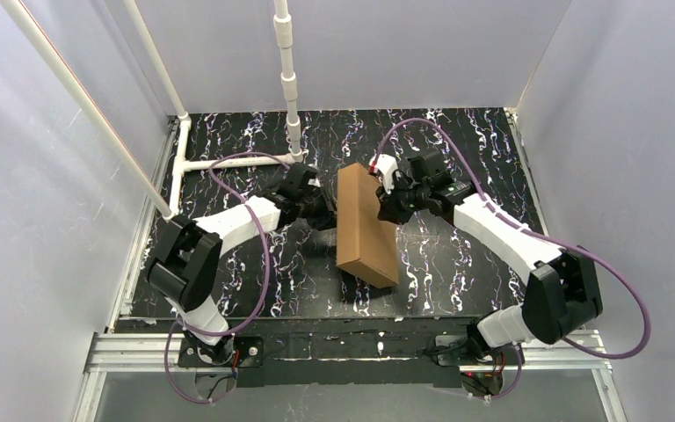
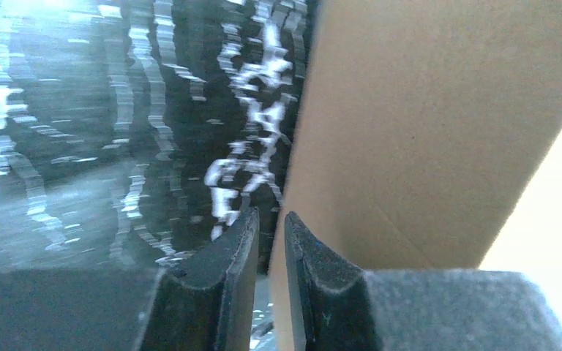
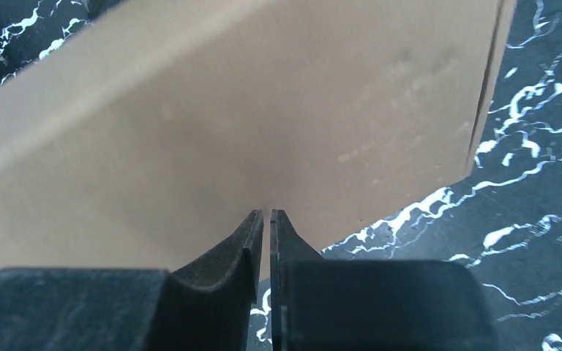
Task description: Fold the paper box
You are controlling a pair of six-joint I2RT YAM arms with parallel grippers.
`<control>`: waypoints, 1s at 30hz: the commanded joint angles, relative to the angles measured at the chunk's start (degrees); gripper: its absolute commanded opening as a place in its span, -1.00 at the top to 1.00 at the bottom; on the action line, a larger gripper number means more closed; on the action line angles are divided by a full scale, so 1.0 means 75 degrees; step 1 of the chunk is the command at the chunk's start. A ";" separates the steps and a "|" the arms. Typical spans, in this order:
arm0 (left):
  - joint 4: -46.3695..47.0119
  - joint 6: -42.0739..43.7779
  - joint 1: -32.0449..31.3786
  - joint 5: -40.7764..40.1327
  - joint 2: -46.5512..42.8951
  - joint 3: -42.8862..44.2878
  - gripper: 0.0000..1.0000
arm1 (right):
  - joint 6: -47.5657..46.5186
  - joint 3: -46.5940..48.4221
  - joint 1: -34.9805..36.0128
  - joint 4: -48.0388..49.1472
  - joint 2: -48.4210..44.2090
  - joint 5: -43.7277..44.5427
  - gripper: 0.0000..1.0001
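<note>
1. Here, from above, we see the paper box (image 1: 365, 224) at mid-table, between the 2 arms, its long side running away from the bases. It already reads as a shallow closed block of plain brown cardboard, no loose flaps showing. We judge the folding nearly done, with perhaps a final tuck or press left. The left gripper (image 1: 319, 209) and right gripper (image 1: 388, 192) meet its 2 long sides near the middle. The table (image 1: 457, 264) is glossy black, veined white like marble.

2. At the left wrist, matte cardboard (image 2: 424, 131) fills the right half, flat, with a straight cut edge. That edge runs down into the narrow gap of the left gripper (image 2: 271, 227), but the wall lies beyond the fingertips, not pinched between them. The tabletop (image 2: 80, 146) is blurred.

3. At the right wrist, a broad, smooth face (image 3: 227, 110) with a faintly dimpled patch and 1 crisp corner seam. The right gripper (image 3: 267, 216) is all but closed, its tips at that face, and nothing shows between them.
</note>
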 commanded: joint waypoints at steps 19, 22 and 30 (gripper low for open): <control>-0.3058 0.3155 0.1472 -0.0135 -0.6262 -0.1308 -0.69 | -0.1912 -0.0633 -0.2899 -0.1384 -0.2366 -0.2881 -0.91; -0.2839 0.3024 0.1557 0.0436 -0.7413 -0.1475 -0.97 | -0.1013 -0.0495 -0.3627 -0.1333 -0.2923 -0.2470 -0.97; -0.4899 0.3846 0.1568 -0.0090 -0.8282 0.0056 -0.97 | 0.1085 0.1157 -0.4789 -0.2043 -0.3311 -0.1228 -0.97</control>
